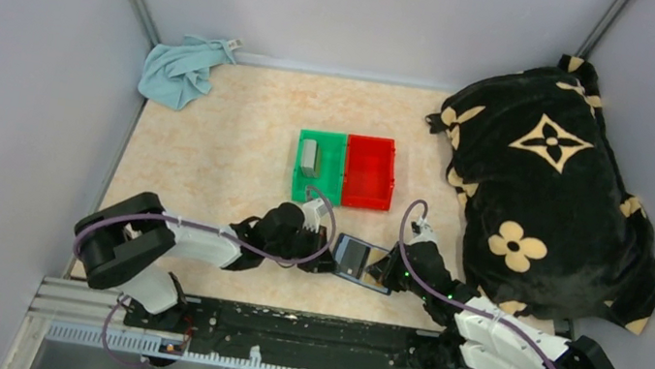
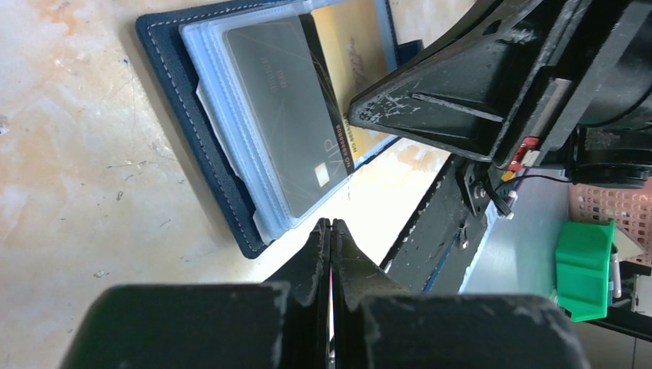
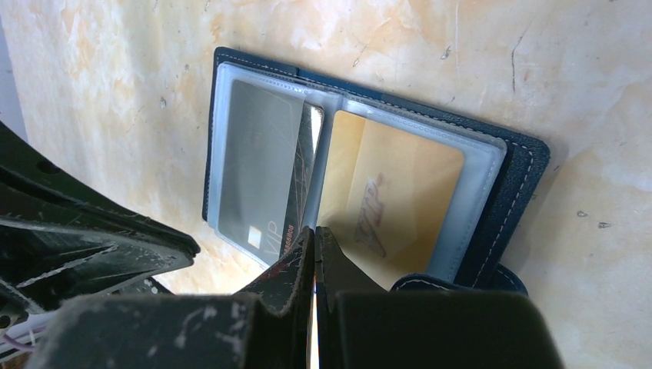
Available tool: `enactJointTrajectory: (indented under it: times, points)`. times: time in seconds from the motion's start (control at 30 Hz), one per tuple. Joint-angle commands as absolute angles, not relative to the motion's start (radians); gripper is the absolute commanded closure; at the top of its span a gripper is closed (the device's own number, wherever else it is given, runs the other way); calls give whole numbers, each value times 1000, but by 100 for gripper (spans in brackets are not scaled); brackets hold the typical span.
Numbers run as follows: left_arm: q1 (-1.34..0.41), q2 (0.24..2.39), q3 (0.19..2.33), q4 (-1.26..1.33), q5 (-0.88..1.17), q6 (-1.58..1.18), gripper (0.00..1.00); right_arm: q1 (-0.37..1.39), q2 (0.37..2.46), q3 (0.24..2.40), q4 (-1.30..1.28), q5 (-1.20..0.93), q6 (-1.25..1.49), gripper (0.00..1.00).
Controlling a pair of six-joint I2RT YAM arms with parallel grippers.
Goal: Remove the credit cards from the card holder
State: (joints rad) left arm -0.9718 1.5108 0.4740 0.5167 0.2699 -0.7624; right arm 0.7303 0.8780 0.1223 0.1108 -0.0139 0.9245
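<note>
Left jaws: pressed together, nothing between them, tips just beside the near corner of the card holder (image 2: 175, 100)

Right jaws: pressed together too, pinching nothing, tips down at the near edge of the holder, right by its middle fold. Looks like a push to keep the holder from sliding

Between the two, flat and open on the worktop (image 1: 210, 157): the card holder, clear pockets facing up. In the pocket on the left arm's side, a grey card (image 2: 269, 115), with a dark card (image 2: 338, 138) poking out beside it toward the fold. In the other pocket, a gold card (image 3: 392, 184)

Seen from the left jaws: grey card just ahead, long way pointing away from the tips, short end nearest. Left jaws nearer to it than the right jaws. Probably best to spread first, then nip that short end or the dark edge and pull back. Open side of the pocket: cannot tell

Farther off, a green bin (image 1: 317, 183) with a small grey thing inside, touching a red bin (image 1: 370, 171). Farthest, a blue cloth (image 1: 182, 70) in the left corner and a black flowery blanket (image 1: 550, 179) on the right
</note>
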Motion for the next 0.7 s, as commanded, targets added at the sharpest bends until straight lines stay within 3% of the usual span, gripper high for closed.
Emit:
enactJointTrajectory:
  times: [0.0, 0.5, 0.67]
  points:
    - [-960, 1560, 478, 582, 306, -760, 100, 732, 873, 138, 86, -11, 905, 100]
    - [-924, 1672, 444, 666, 343, -780, 100, 732, 848, 118, 120, -16, 909, 100]
    - [-925, 1688, 442, 675, 350, -785, 100, 729, 857, 97, 181, -30, 912, 79]
